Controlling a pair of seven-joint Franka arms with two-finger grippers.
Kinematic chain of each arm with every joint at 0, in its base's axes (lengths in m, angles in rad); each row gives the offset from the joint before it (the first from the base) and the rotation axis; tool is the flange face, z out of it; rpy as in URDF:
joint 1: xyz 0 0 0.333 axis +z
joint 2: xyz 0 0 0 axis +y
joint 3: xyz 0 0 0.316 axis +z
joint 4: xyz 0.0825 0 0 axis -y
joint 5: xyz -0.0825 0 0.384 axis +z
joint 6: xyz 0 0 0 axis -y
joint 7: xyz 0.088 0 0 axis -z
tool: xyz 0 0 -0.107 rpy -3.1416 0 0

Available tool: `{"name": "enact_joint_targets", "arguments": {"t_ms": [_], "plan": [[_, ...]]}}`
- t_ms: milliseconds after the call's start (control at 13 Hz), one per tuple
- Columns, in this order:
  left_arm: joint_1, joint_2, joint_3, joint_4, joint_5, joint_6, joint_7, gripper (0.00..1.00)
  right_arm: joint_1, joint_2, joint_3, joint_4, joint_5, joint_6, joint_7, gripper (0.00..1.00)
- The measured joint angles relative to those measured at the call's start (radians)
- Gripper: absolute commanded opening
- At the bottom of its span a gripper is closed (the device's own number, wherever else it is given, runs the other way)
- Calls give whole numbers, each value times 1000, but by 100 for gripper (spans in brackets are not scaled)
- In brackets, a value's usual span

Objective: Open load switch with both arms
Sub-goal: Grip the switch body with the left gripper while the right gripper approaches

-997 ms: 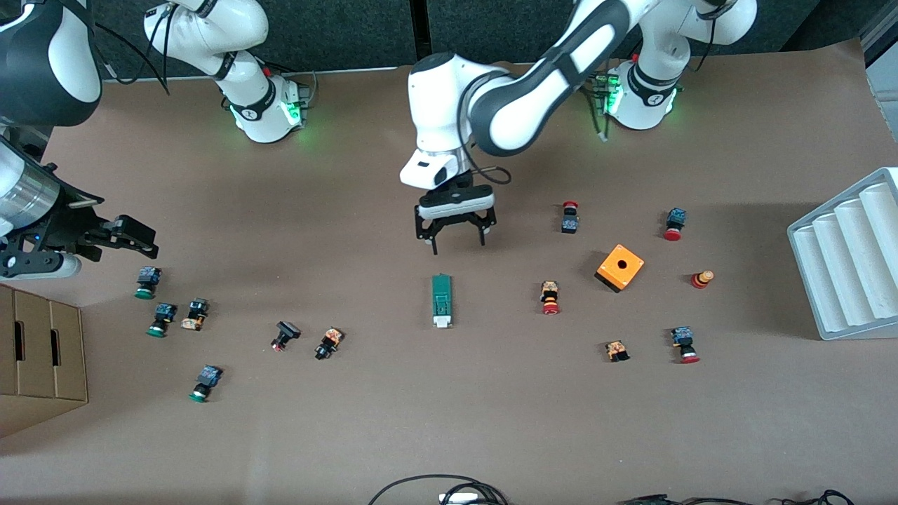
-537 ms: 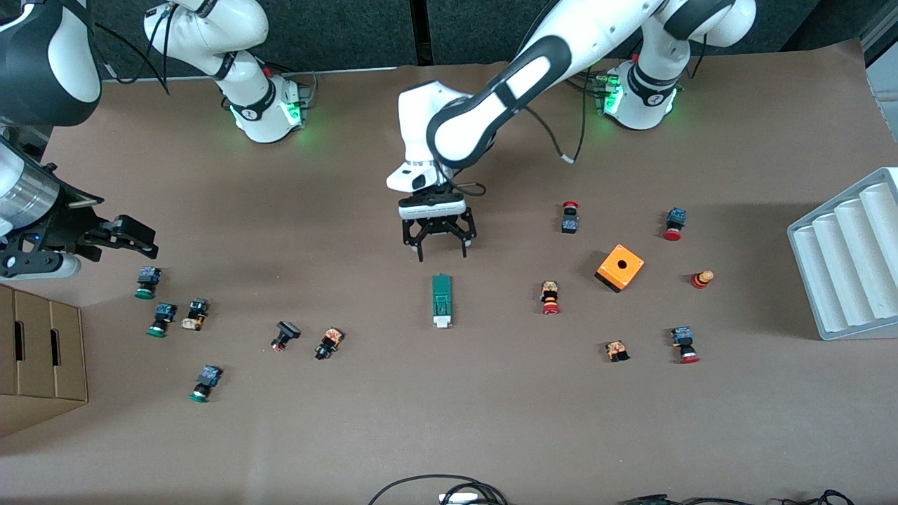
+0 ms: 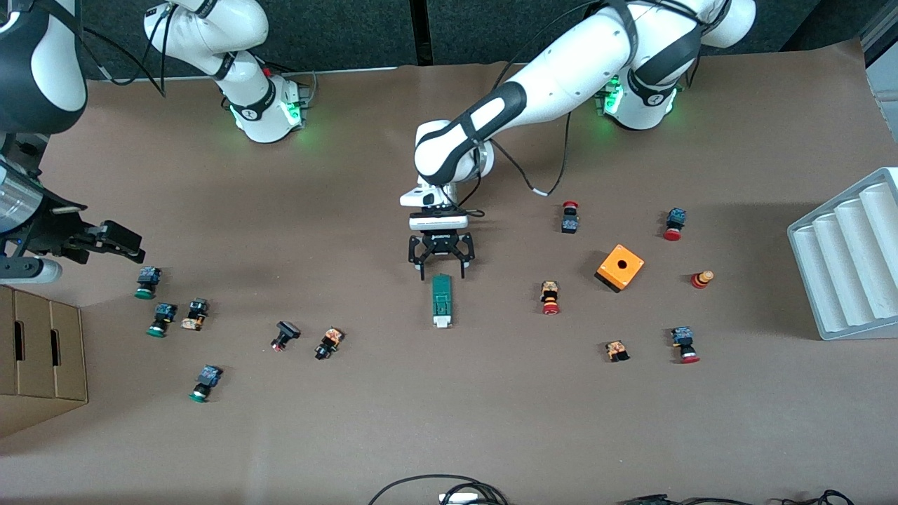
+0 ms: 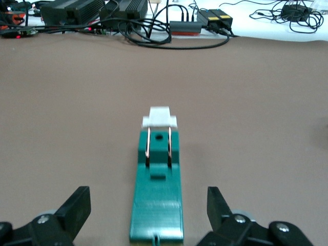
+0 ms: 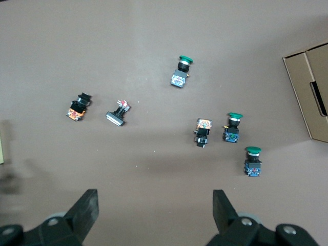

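Note:
The load switch (image 3: 441, 301) lies flat mid-table, a dark-green bar whose white block points toward the front camera. My left gripper (image 3: 443, 275) hangs low and open over the bar's green end, one finger on each side and neither touching. In the left wrist view the load switch (image 4: 158, 189) runs straight out between the spread fingers of the left gripper (image 4: 147, 200), and two copper clips show near its white block. My right gripper (image 3: 130, 242) stands open in the air at the right arm's end of the table. Below the right gripper (image 5: 155, 202) is bare table.
Green-capped push-buttons (image 3: 146, 280) and other small buttons (image 3: 328, 343) lie toward the right arm's end. An orange cube (image 3: 620, 267) and red-capped buttons (image 3: 550, 297) lie toward the left arm's end, with a white ribbed tray (image 3: 845, 263) at the edge. A cardboard box (image 3: 42, 358) stands by the right gripper.
The left arm has stretched out and lowered its open gripper toward the load switch's green end. The right gripper has shifted slightly and stays open.

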Motion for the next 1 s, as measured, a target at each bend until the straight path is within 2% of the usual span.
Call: {"name": "enact_joint_targets", "arguments": {"t_ms": [230,460,844,997], "plan": [[-64,68,25,74,41,-80,-75,100,1,59,4,1,0,9,0,100],[-138,121,100,118,68,-115,-95,99,22,123,13,17,0,15,22,100],[-164,136,125,119,103,-118,-100,93,145,244,21,98,28,13,412,100],[-164,137,127,117,111,-118,-109,91,188,292,22,109,100,13,592,100]]}}
